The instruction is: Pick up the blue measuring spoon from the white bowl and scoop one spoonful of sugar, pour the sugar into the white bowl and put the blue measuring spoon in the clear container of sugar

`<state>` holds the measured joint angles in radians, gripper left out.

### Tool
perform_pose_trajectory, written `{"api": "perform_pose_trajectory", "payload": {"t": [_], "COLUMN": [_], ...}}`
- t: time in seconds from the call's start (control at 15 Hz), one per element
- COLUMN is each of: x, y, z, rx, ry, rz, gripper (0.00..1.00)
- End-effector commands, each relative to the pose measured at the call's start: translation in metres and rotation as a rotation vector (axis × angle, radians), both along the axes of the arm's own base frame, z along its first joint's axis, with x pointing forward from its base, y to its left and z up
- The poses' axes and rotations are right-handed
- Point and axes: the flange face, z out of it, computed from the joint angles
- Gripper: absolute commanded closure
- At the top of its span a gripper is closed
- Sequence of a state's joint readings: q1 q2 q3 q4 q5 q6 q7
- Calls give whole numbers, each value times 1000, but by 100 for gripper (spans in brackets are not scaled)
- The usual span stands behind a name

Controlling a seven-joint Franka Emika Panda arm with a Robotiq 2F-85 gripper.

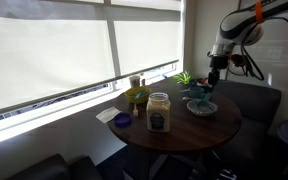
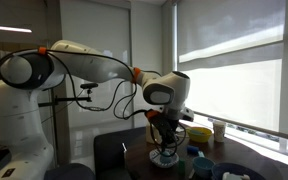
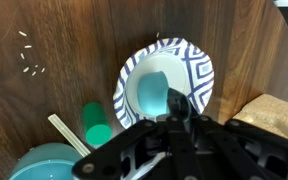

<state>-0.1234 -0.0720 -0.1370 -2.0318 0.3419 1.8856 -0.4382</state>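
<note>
The white bowl (image 3: 199, 70), with a blue-and-white patterned rim, sits on the round wooden table; it shows in both exterior views (image 1: 202, 107) (image 2: 165, 158). My gripper (image 3: 176, 106) hangs just above it (image 1: 213, 87) (image 2: 164, 140), fingers drawn together on the handle of the blue measuring spoon (image 3: 153, 92). The spoon's teal scoop shows over the bowl's inside, and its handle is hidden by the fingers. The clear container of sugar (image 1: 158, 112), with a dark label and pale sugar inside, stands apart near the table's front.
The jar's purple-blue lid (image 1: 123, 120) and a white paper (image 1: 106, 115) lie beside the jar. A yellow-green bowl (image 1: 137, 97) and a plant (image 1: 184, 78) stand by the window. In the wrist view a green piece (image 3: 96, 126), a wooden stick (image 3: 64, 135) and a teal cup (image 3: 42, 162) lie next to the bowl.
</note>
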Motion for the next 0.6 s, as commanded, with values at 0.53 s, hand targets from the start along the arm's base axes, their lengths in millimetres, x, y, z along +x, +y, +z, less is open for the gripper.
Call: {"api": "perform_pose_trajectory", "payload": {"t": [0.53], "x": [22], "y": [63], "z": [20], "rx": [-280], "ry": [1], "rz": [147], "gripper": [98]}}
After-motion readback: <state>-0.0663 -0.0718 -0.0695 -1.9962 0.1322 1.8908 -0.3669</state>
